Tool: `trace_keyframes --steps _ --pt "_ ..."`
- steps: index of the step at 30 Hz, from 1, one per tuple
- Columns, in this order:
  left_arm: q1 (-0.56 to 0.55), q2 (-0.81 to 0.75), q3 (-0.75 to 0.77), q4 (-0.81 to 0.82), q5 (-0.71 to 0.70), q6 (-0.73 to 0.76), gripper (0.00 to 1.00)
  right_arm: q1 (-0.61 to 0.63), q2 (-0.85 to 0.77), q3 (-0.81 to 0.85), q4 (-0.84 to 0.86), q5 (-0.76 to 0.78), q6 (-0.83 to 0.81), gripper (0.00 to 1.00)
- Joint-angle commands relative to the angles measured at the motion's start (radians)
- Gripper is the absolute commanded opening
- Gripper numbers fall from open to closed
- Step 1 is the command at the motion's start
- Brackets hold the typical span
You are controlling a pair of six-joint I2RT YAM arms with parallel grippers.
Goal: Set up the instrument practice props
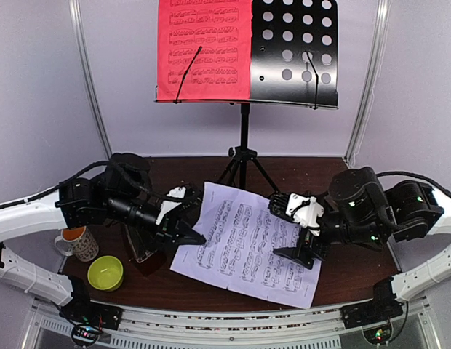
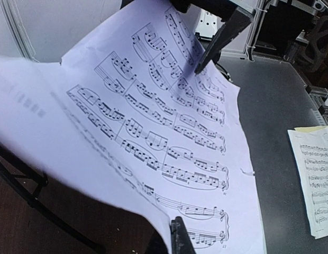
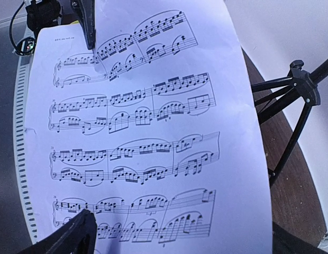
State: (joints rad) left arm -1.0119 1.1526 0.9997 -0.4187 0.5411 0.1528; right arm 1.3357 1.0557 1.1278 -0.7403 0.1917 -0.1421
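Note:
The black music stand (image 1: 294,54) stands at the back, with the red sheet (image 1: 204,47) on the left half of its perforated desk. The white sheet (image 1: 247,240) is held slanted in the air between my grippers, its left side lifted. My left gripper (image 1: 195,234) is shut on its left edge; one finger (image 2: 180,238) shows against the paper edge. My right gripper (image 1: 287,253) is open over the sheet's right part, with one finger (image 3: 74,235) above the paper. That finger (image 2: 217,42) is clear of the sheet. A dark pyramid shape (image 1: 142,246), likely the metronome, sits half hidden under my left arm.
The patterned mug (image 1: 78,242) and the lime-green bowl (image 1: 105,273) sit at the front left. The stand's tripod legs (image 3: 291,106) spread behind the white sheet. Another printed sheet (image 2: 315,180) lies on a grey surface at the right of the left wrist view.

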Motion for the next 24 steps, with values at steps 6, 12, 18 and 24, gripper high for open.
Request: trace_keyframes --steps 6,12,18,24 --pt "-0.004 -0.015 0.047 -0.069 -0.027 0.058 0.00 0.002 -0.057 -0.022 -0.044 -0.034 0.088 1.00" --pt "0.001 -0.041 0.037 -0.074 -0.040 0.057 0.00 -0.001 -0.117 -0.064 -0.061 -0.075 0.129 1.00" --pt "0.010 -0.052 0.043 -0.106 -0.050 0.073 0.00 -0.010 -0.184 -0.125 -0.063 -0.074 0.176 1.00" --pt "0.013 -0.025 0.086 -0.138 -0.015 0.094 0.00 -0.014 -0.206 -0.128 -0.016 -0.081 0.170 1.00"
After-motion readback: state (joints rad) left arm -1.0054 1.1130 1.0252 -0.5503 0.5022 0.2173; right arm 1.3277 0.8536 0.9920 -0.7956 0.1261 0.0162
